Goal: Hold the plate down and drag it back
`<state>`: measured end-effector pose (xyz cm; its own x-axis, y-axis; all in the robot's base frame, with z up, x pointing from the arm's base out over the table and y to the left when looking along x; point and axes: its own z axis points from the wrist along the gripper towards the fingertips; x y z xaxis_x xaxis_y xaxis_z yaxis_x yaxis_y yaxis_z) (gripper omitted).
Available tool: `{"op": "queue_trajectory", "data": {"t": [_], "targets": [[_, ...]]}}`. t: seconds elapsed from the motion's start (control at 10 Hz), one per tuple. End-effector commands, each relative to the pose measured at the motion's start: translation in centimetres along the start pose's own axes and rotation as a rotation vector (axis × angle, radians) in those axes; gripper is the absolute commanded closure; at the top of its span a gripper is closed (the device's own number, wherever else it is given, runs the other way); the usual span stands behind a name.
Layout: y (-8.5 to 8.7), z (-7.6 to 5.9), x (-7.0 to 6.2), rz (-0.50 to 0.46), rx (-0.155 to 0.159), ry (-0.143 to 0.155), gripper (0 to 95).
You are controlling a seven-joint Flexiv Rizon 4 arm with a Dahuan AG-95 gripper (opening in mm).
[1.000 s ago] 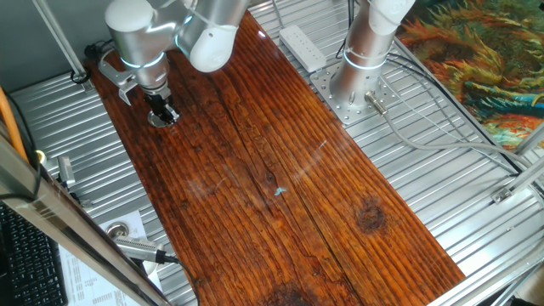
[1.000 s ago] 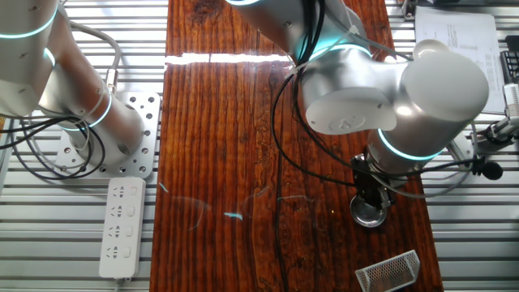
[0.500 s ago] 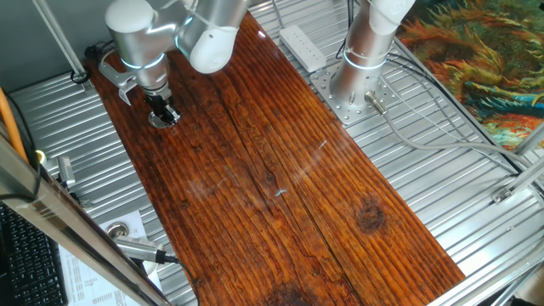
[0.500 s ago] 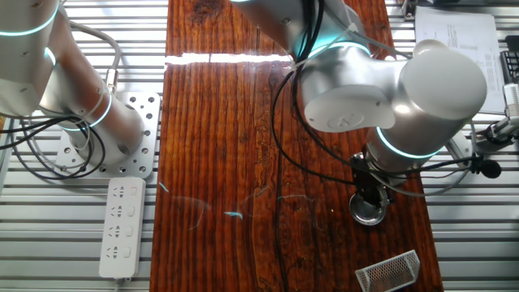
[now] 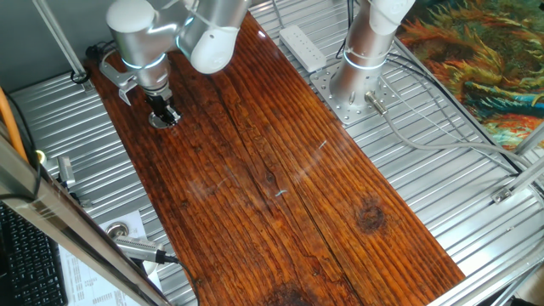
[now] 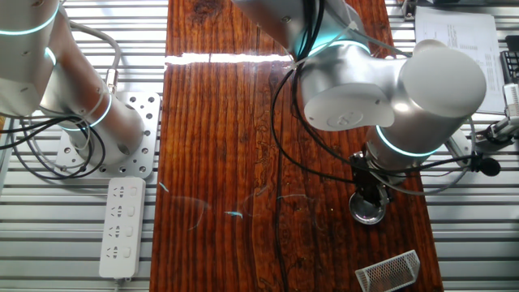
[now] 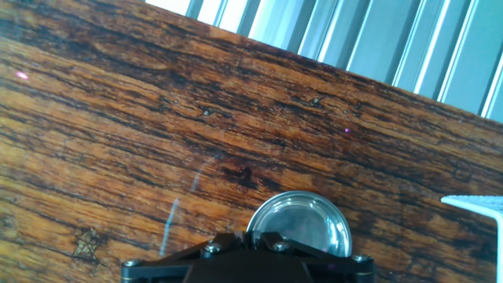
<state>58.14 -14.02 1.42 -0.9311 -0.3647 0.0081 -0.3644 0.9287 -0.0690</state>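
White power strip (image 6: 122,227) lies on the metal slats left of the wooden table (image 6: 243,146). Further right, the pincer (image 6: 370,197) points straight down onto the plate (image 6: 368,212) near the table's right edge (fingers look closed together, tips touching the plate; nothing gripped). A bent metal bracket (image 6: 388,272) sits just beyond.
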Motion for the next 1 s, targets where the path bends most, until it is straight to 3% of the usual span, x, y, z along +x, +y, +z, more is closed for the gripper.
{"op": "queue_trajectory", "data": {"t": [0.1, 1.0], "targets": [[0.1, 0.0, -0.1, 0.003, -0.009, -0.002, 95.0], [1.2, -0.1, -0.2, 0.017, -0.017, -0.009, 95.0]]}}
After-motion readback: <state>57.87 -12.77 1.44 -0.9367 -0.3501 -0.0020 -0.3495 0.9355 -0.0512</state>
